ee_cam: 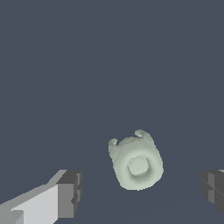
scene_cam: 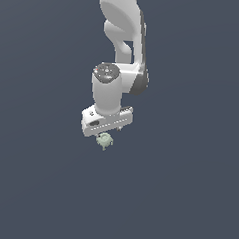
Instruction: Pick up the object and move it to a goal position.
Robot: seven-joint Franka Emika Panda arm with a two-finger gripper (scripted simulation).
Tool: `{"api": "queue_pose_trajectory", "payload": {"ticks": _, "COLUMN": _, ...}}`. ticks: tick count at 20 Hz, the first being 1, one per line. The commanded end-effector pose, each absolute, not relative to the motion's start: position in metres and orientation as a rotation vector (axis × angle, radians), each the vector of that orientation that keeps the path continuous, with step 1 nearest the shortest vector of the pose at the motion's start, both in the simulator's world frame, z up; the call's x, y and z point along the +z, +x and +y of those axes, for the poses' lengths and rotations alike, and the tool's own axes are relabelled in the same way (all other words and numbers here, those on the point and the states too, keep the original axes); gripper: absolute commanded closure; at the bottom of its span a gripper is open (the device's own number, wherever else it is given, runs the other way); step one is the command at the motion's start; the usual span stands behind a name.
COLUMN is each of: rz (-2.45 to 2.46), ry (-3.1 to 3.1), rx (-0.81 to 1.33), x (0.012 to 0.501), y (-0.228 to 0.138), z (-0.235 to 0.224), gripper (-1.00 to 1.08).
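Two dark finger pads (ee_cam: 70, 192) are seen closest to the wrist camera, one at each side of the frame and well apart, so the gripper (ee_cam: 140, 192) is spread wide and nothing is clasped in it. Between the pads, though a little beyond the line joining them, the object (ee_cam: 136, 162) is found: a small, pale grey-green, rounded lump with short stubby protrusions on one side and a flat squarish patch on the face turned to the camera. No contact between either pad and the object is visible; bare dark grey floor (ee_cam: 87, 65) is seen on both sides of it. In the exterior view the white Panda arm (scene_cam: 121, 36) is shown reaching straight down, and the object (scene_cam: 104, 139) is seen just beneath the gripper (scene_cam: 110, 131), whose fingertips are largely hidden behind the hand. Whether the object rests on the floor cannot be told for certain, as the floor is featureless. No goal marker is visible in either view. The task is judged to be at an early stage: the gripper has been brought above the object, but the descent around it, the closing, the lift and the carry to the goal are all judged to remain.
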State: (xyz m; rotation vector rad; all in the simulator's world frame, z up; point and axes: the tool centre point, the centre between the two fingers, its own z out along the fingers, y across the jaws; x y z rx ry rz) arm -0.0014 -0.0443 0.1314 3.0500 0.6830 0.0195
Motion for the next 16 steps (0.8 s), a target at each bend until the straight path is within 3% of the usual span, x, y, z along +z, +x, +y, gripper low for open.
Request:
{"api": "queue_pose_trajectory", "payload": {"ticks": 1, "rz": 0.778, "ry": 3.029, "rx": 0.015, "x": 0.124, "y": -0.003, "z": -0.049, "gripper": -0.92}}
{"api": "queue_pose_trajectory", "payload": {"ticks": 16, "rz": 1.153, "ry": 2.921, "rx": 0.001, "x": 0.092, "y": -0.013, "z": -0.065, "gripper": -0.92}}
